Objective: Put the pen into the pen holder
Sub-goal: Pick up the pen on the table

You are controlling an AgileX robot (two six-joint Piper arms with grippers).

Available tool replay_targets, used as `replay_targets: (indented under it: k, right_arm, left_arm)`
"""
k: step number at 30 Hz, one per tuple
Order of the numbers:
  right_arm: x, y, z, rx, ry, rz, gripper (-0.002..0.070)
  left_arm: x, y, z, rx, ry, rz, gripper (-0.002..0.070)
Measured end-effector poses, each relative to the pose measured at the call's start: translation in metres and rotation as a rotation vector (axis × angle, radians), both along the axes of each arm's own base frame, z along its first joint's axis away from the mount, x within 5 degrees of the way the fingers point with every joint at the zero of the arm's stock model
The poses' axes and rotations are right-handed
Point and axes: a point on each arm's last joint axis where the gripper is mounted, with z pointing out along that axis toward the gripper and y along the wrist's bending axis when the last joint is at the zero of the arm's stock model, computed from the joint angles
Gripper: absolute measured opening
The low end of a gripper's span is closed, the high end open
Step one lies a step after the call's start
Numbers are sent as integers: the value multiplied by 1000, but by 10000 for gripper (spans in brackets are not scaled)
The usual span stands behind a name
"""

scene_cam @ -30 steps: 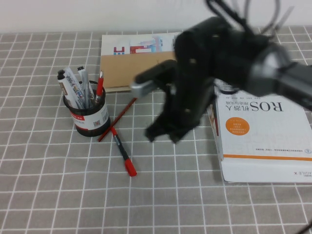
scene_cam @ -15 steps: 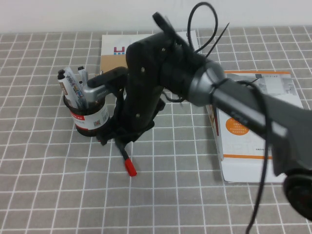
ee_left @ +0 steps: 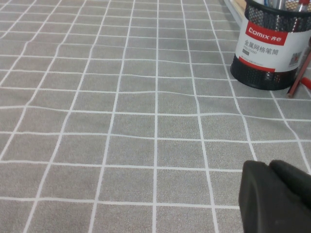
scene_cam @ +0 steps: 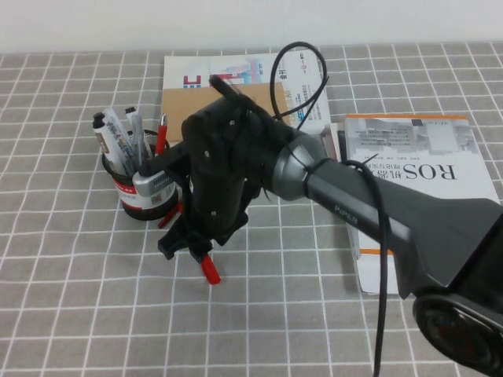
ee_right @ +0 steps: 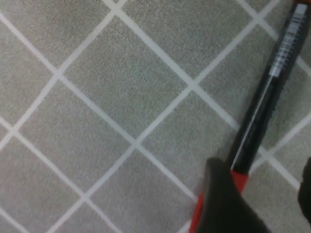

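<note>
**Right arm down over the pen, grasp not yet made**

Right arm has swung in from the book side and dropped since a second ago; now the right gripper (scene_cam: 187,245) sits low over the pen (scene_cam: 209,269), just beside the pen holder (scene_cam: 145,188).

High view: only the pen's red end shows, poking out below the wrist toward me. Rest of the barrel is hidden under the arm. A thin red pencil (scene_cam: 167,217) lies by the holder's base. Left gripper isn't in this view.

Left wrist view: left gripper (ee_left: 277,196) is parked low over bare cloth, well apart from the pen holder (ee_left: 268,46); it's closed.

Right wrist view: pen (ee_right: 265,114) lies flat on the cloth, long axis diagonal across the grid lines, red section under the left finger. Jaws stand apart, nothing gripped.

My call: centre on the barrel, keep the jaws square across the long axis, close before lifting. Avoid pinching the pencil.
</note>
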Motion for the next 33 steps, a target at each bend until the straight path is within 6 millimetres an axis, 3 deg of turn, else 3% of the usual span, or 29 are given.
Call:
replay_targets:
  k: [13,17,20,25,29,33]
  right_arm:
    - [-1,5,-18,-29,16,-9,234]
    - [-2,7,-20,-39,9,-4,179]
    - [-1,7,-22,-40,11,-6,81]
    - [-3,6,-18,-28,21,-41,69]
    - [-13,-3,-10,-39,46,-53,59]
    - [-34,-26,-1,-96,83,-82,59]
  left_arm:
    - [0,0,0,0,0,0,-5]
    - [0,0,0,0,0,0,-5]
    - [0,0,0,0,0,0,-5]
    - [0,0,0,0,0,0,-5]
    - [0,0,0,0,0,0,-5]
    - [0,0,0,0,0,0,-5]
